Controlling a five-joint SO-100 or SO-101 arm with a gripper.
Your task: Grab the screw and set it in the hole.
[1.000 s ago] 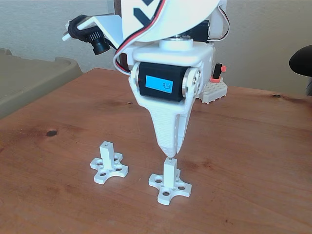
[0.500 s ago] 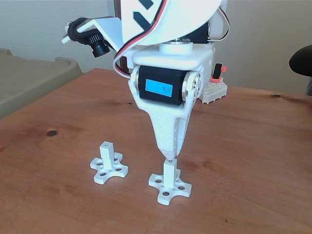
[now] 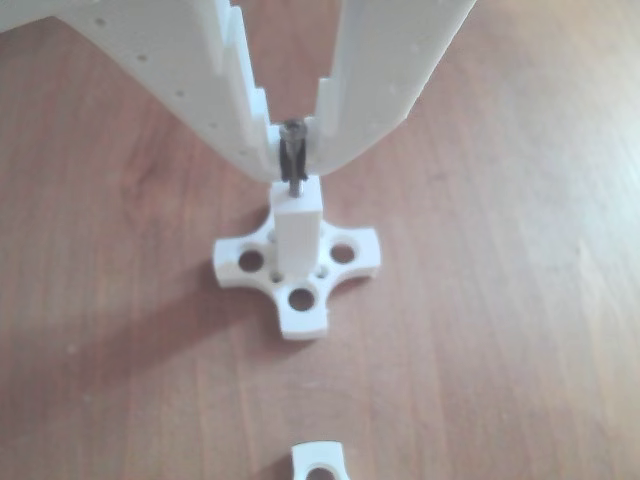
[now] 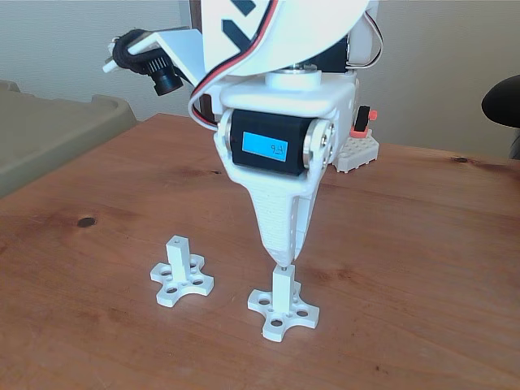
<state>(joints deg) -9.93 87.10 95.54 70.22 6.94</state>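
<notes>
A: How is the hand point(image 3: 293, 150) set?

B: It is clamped on the screw point(image 3: 293, 158), which is held upright between the fingertips, its lower end at the hole in the post point(image 3: 298, 232).

A: And the pose?

B: The hand point(image 4: 282, 262) is pointed straight down over the post point(image 4: 282, 290); a second post point(image 4: 177, 254) is seen on the counter point(image 4: 422, 268) to the left.

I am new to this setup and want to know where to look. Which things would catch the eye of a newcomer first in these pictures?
First, the white gripper, pointing straight down at the middle of the wooden table in the fixed view. Its tips pinch the thin screw directly over the top of a white post with a cross-shaped base. A second post stands free to the left in the fixed view.
</notes>
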